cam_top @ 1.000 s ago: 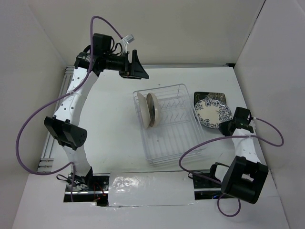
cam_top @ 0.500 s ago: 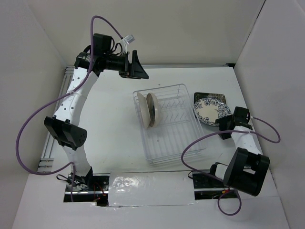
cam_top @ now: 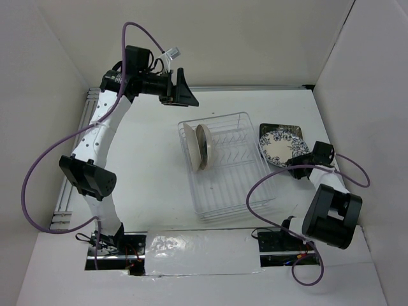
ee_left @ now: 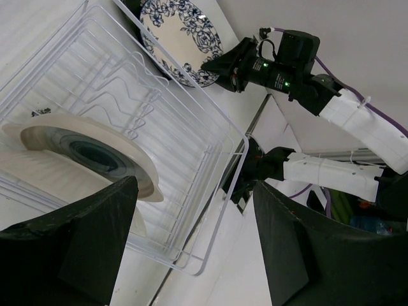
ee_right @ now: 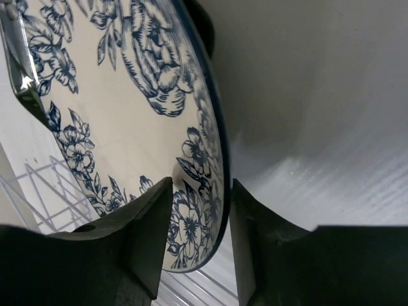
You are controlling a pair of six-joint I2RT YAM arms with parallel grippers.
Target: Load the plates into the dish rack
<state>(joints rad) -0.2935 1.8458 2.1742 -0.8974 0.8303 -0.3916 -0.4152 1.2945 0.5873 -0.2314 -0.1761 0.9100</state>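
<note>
White tabletop, plain white panels enclosing three sides, metal rail along left edge, even light

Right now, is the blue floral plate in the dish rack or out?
Out. The floral plate sits right of the dish rack, outside its wires, the right gripper straddling its rim.

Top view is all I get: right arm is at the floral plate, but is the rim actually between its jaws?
Observer: Yes. The right wrist view shows the rim of the floral plate between the jaws of the right gripper; whether they pinch it yet, I can't tell.
Operator: Left gripper holding anything?
Observer: No. The left wrist view shows the left gripper wide open, nothing between its jaws, above the dish rack.
Operator: Racked plates are edge-on for me. Any pattern?
Observer: The front plate has a pale face with a dark ringed centre.
</note>
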